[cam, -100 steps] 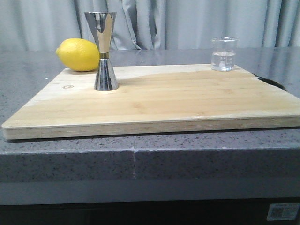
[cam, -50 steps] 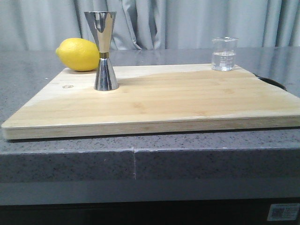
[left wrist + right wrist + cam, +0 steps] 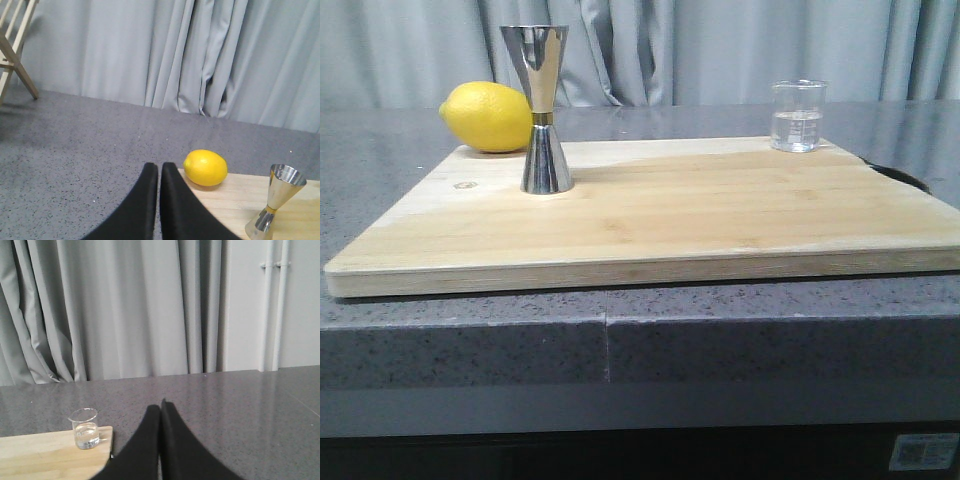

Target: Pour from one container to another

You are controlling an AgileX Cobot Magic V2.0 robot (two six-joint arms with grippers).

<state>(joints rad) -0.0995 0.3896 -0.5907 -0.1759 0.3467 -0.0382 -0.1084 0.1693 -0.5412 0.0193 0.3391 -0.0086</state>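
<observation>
A small clear glass beaker [image 3: 798,115] holding clear liquid stands upright at the far right corner of the wooden board [image 3: 660,215]. It also shows in the right wrist view as the beaker [image 3: 86,428]. The tall steel jigger [image 3: 542,108] with a gold waist stands upright on the board's left part; the left wrist view shows the jigger [image 3: 277,202] too. My left gripper [image 3: 159,168] is shut and empty, off the board's left side near the lemon. My right gripper [image 3: 160,408] is shut and empty, to the right of the beaker. Neither gripper appears in the front view.
A yellow lemon [image 3: 488,117] lies behind the jigger at the board's far left corner, seen as the lemon [image 3: 205,168] in the left wrist view. The board rests on a grey speckled counter [image 3: 620,330]. Grey curtains hang behind. A wooden frame [image 3: 14,45] stands far left.
</observation>
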